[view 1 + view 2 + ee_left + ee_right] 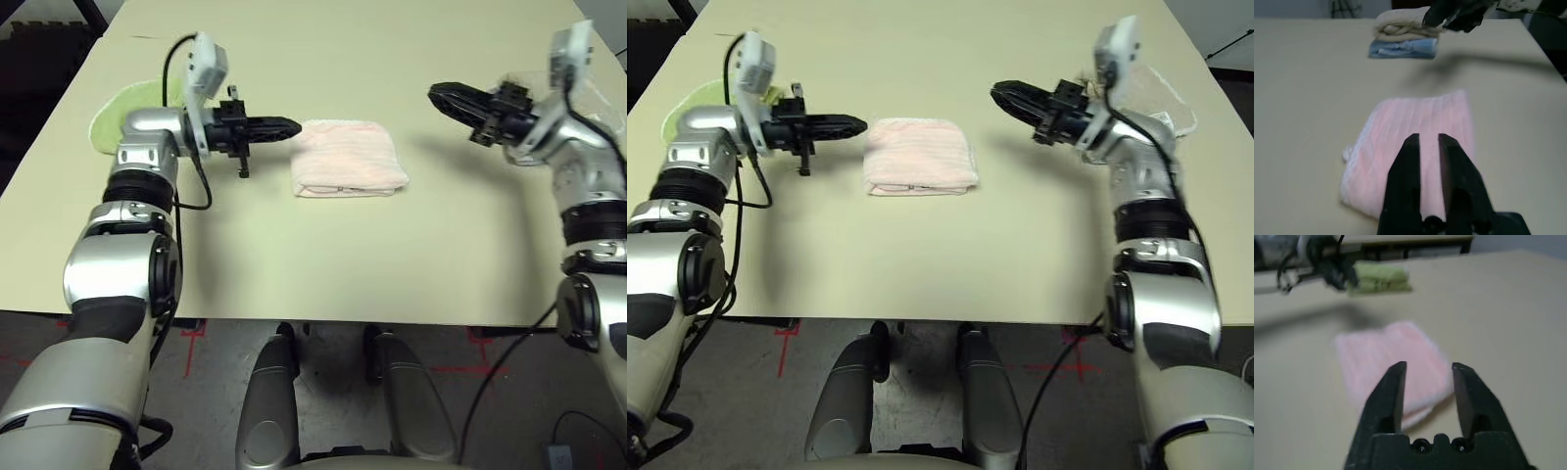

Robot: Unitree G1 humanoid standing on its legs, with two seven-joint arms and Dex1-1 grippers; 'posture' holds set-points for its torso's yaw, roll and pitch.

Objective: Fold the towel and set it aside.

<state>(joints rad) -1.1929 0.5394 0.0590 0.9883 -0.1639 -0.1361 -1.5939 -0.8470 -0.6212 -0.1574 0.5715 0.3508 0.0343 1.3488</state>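
1. Left eye view: a soft pale pink terry towel (349, 159) lies folded into a small thick square near the middle of the plain beige desk (323, 264).
2. The left end effector (290, 126) hangs in the air just beside the towel's left edge. It points sideways at the towel and does not touch it.
3. The left wrist view shows its two black fingers (1406, 181) with a thin gap between them. Nothing is in the gap.
4. The right end effector (438, 94) hangs above the desk, on the right side of the towel and well apart from it. It points toward the towel.
5. The right wrist view shows its black fingers (1391, 391) spread slightly apart, with nothing held.
6. A lime-green cloth (132, 108) lies on the desk behind the left arm, near the left edge.
7. In the left wrist view, a folded beige towel sits on top of a folded light-blue towel (1403, 48), past the pink towel, near the right end effector.
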